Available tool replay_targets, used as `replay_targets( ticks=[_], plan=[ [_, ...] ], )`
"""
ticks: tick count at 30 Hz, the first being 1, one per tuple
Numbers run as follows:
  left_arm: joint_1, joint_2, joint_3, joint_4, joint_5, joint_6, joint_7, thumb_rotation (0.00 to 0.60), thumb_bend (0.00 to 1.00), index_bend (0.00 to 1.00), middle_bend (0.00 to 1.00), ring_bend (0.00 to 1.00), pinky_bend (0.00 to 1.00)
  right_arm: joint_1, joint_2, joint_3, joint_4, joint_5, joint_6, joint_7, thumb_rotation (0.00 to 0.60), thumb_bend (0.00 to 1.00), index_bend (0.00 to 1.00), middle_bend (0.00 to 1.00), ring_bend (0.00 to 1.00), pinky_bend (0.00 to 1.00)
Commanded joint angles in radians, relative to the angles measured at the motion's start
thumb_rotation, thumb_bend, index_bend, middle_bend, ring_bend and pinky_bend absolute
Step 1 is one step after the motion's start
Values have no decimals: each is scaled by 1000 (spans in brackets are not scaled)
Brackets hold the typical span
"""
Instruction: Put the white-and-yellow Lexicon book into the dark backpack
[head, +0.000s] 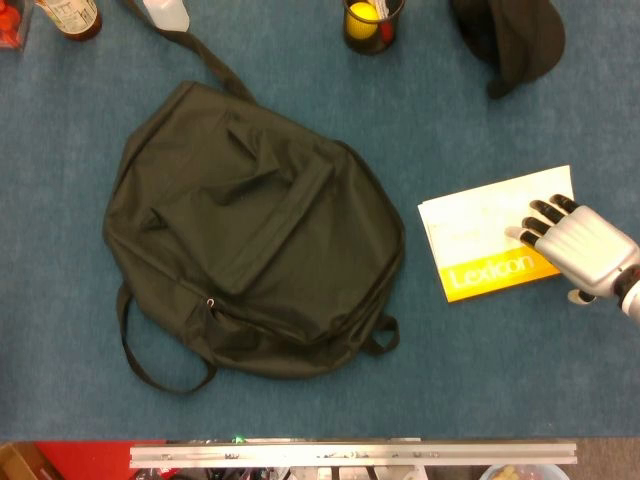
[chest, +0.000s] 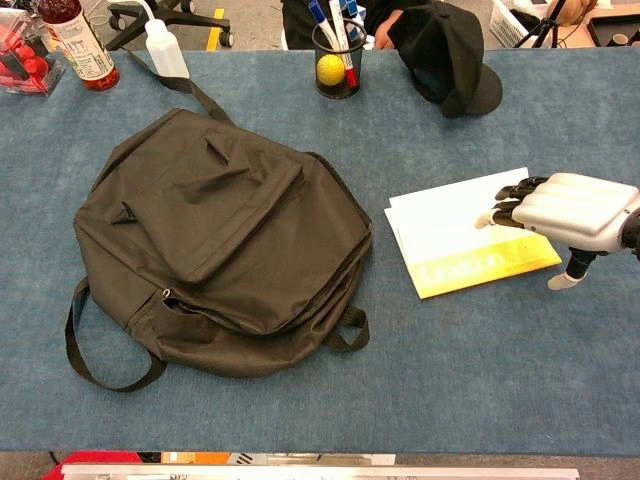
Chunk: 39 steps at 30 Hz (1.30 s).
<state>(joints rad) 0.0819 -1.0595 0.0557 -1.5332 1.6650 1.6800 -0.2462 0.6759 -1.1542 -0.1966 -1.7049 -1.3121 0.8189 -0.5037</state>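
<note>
- Book (head: 490, 238) first: the white-and-yellow Lexicon lies flat on the blue counter (head: 480, 380), well to the right of the dark backpack (head: 245, 235), its yellow title strip nearest the robot.
- Right hand (head: 580, 250) hovers palm-down over the book's right end, fingers spread across the cover and the thumb hanging off past the edge; it grips nothing. Whether the fingertips touch the cover I cannot tell.
- A thin book lying flush leaves no lip to get under. If the fingers only press and drag, I'd expect it to skate across the cloth or swing round, not lift.
- Should the thumb catch just the top cover, the book could fan open and flop in the grip.
- The backpack looks unzipped along the side, its flap lying loose over the opening. With no mouth held open, the book would simply land on top.
- The left hand is nowhere in sight, so nothing steadies the bag.
</note>
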Motion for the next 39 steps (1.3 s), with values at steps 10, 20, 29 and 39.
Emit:
replay_targets(
  ticks=[10,20,29,39],
  plan=[
    [6,0,-2,11,-12,8,-29,600,272,320,297,296,262,4,-86,36,94,41,-47,-35,600,0,166,231,87,137],
    [7,0,-2,23,-15,8,-45,600,272,320,297,296,262,-9,-116,45,132,40,-36,-44,600,11,166,242,96,181],
    [7,0,-2,28,-12,9,-54,600,272,320,297,296,262,-38,-133,39,156,11,0,-56,600,13,166,249,101,196],
    [11,4,2,27,-10,14,-68,600,272,320,297,296,262,-59,-159,44,192,-12,15,-46,600,110,166,272,137,244]
  ],
)
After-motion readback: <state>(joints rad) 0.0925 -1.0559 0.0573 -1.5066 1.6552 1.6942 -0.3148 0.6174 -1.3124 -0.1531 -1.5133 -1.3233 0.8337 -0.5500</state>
